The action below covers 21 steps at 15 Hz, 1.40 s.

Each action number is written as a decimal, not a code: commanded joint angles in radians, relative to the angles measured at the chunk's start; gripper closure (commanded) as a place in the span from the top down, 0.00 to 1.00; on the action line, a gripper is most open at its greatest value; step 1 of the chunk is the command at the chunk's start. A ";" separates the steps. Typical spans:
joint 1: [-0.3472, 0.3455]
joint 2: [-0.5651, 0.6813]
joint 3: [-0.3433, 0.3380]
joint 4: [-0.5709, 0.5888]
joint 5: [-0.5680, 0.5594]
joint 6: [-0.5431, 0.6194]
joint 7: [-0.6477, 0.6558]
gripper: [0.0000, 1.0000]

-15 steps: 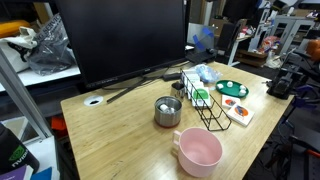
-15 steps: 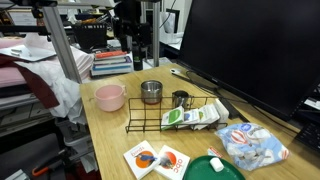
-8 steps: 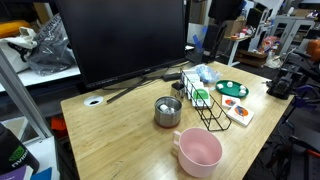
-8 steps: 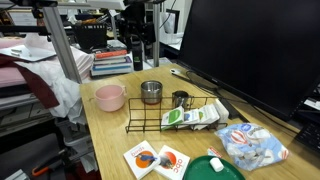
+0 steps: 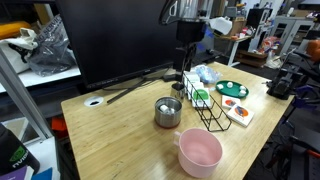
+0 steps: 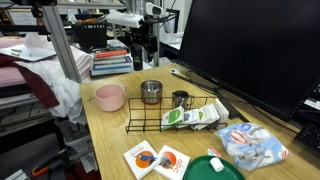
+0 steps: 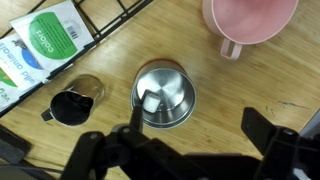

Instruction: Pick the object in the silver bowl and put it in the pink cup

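Exterior view, height: my gripper (image 5: 184,60) hangs well above the table. The silver bowl (image 5: 167,112) stands below it and nearer this camera. The pink cup (image 5: 199,151) is nearer again, apart from the bowl.
Exterior view, contents: a pale spot inside the bowl is the object (image 5: 163,104), too small here to show any shape.
Exterior view, side-on: the gripper (image 6: 141,64) sits high, slightly to the pink cup's (image 6: 110,97) side of the silver bowl (image 6: 151,92). The bowl's wall hides the object. A small metal cup (image 6: 181,99) stands on the bowl's other side.
Wrist view, jaws: my gripper (image 7: 190,150) is spread wide with nothing between the fingers.
Wrist view, target: the silver bowl (image 7: 165,95) lies just ahead of the gap, nearly centred. The object (image 7: 150,98) rests on the bowl's floor, off-centre toward the small metal cup (image 7: 70,105).
Wrist view, long axis: I cannot tell.
Wrist view, only here: where the object lies within the bowl.
Next move, my judgement: mostly straight down, nudged slightly forward.
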 commanded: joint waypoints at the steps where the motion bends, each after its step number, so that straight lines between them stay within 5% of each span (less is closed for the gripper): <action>1: -0.009 0.119 0.002 0.117 0.006 -0.055 -0.045 1.00; 4: -0.012 0.217 0.001 0.194 0.010 -0.082 -0.064 1.00; 5: -0.007 0.171 -0.001 0.124 0.003 -0.018 -0.042 1.00; 12: -0.006 0.219 -0.001 0.183 0.003 -0.055 -0.044 1.00; 21: 0.010 0.302 -0.019 0.186 -0.019 0.069 0.042 1.00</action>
